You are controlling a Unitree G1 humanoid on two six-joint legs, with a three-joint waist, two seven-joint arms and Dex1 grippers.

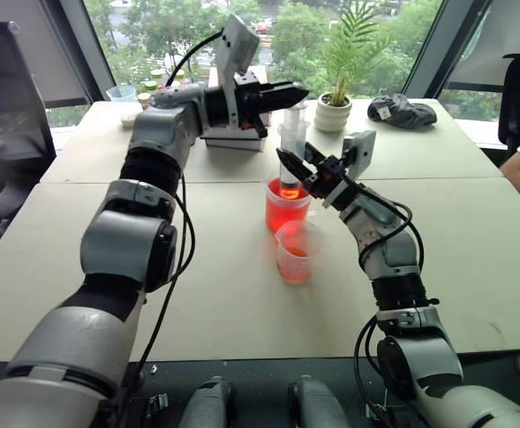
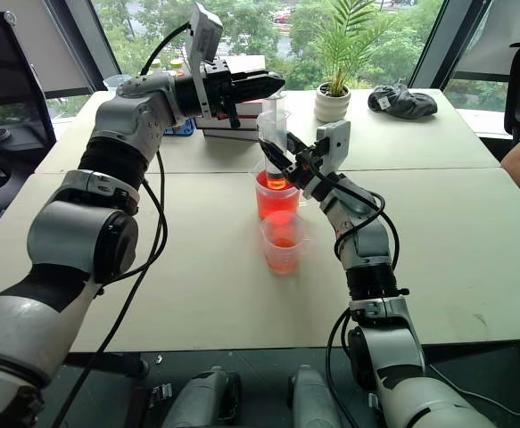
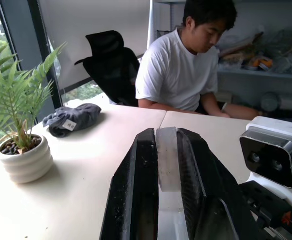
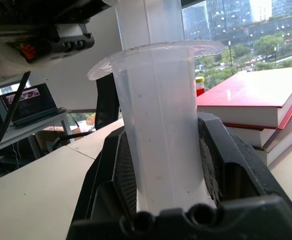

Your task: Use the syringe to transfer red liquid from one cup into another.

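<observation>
Right gripper (image 1: pixel 297 167) is clamped around the barrel of the syringe (image 1: pixel 292 147), and I see its black fingers (image 4: pixel 116 175) pressing both sides of the clear tube just below the flange. Left gripper (image 1: pixel 286 92) sits above it, pinching the white plunger between its fingers (image 3: pixel 135 185). I hold the syringe upright, long axis vertical, orange tip down inside the larger cup (image 1: pixel 286 207), dipped in the red liquid (image 1: pixel 285 212). The smaller cup (image 1: pixel 296 253) stands just beside the larger cup, on my near side. I judge the syringe light, rigid and slick, so mid-barrel is the steady hold; the cup looks thin and tippable.
</observation>
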